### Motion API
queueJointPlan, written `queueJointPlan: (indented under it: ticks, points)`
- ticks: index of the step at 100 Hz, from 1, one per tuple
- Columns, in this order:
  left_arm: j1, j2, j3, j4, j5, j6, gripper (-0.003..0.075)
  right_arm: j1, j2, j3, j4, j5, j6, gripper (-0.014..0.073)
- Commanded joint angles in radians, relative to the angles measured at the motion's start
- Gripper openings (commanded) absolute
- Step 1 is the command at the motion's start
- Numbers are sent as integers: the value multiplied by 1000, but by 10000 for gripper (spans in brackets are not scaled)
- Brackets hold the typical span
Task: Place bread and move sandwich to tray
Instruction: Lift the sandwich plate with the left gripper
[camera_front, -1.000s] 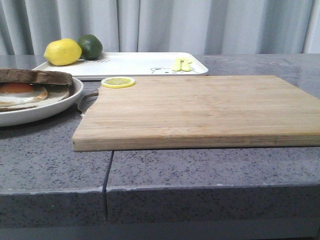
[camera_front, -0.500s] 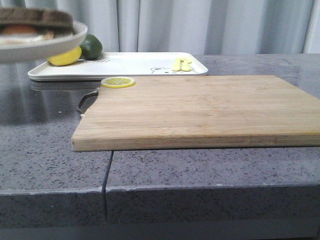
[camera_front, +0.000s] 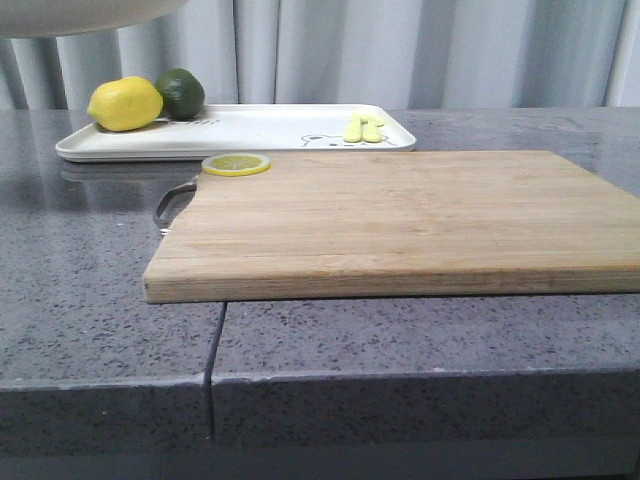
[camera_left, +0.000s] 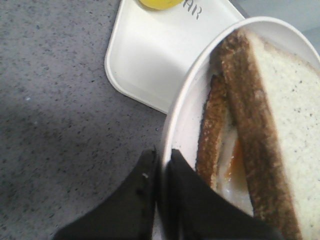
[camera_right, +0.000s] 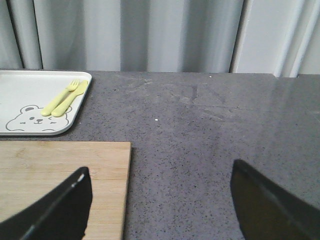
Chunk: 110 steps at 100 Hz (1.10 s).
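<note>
My left gripper (camera_left: 162, 159) is shut on the rim of the round white plate (camera_left: 186, 107), held up in the air. On the plate lies the sandwich (camera_left: 220, 125): the pale bread (camera_left: 290, 115) with a dark crust rests over a fried egg (camera_left: 233, 161) and a lower slice. In the front view only the plate's underside (camera_front: 80, 14) shows, at the top left. The white tray (camera_front: 240, 135) with its bear drawing sits at the back; one of its corners (camera_left: 150, 60) lies below the plate. My right gripper (camera_right: 160, 200) is open over the counter beside the board, holding nothing.
A bamboo cutting board (camera_front: 390, 215) fills the middle of the grey counter, with a lemon slice (camera_front: 236, 164) on its far left corner. The tray carries a lemon (camera_front: 125, 104), an avocado (camera_front: 181, 92) and yellow cutlery (camera_front: 363, 128). Curtains hang behind.
The plate with the sandwich has gone up from the counter at the left, until only its underside shows at the top of the front view.
</note>
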Motion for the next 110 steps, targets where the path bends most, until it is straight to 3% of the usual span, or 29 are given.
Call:
queueJointPlan:
  ticks: [1,59,110]
  points:
    - [-30,19,-96,-78,-11,-4,-20,-5,-1,-25,-14,-73,-3,571]
    - [-111,414,-552,-63,104,-4,-20,-5,-1,-25,-14,-73,-3,571]
    - [-158,624,-754,-63,116,-8,-20,-5,-1,-25,-14,-73,-3,571]
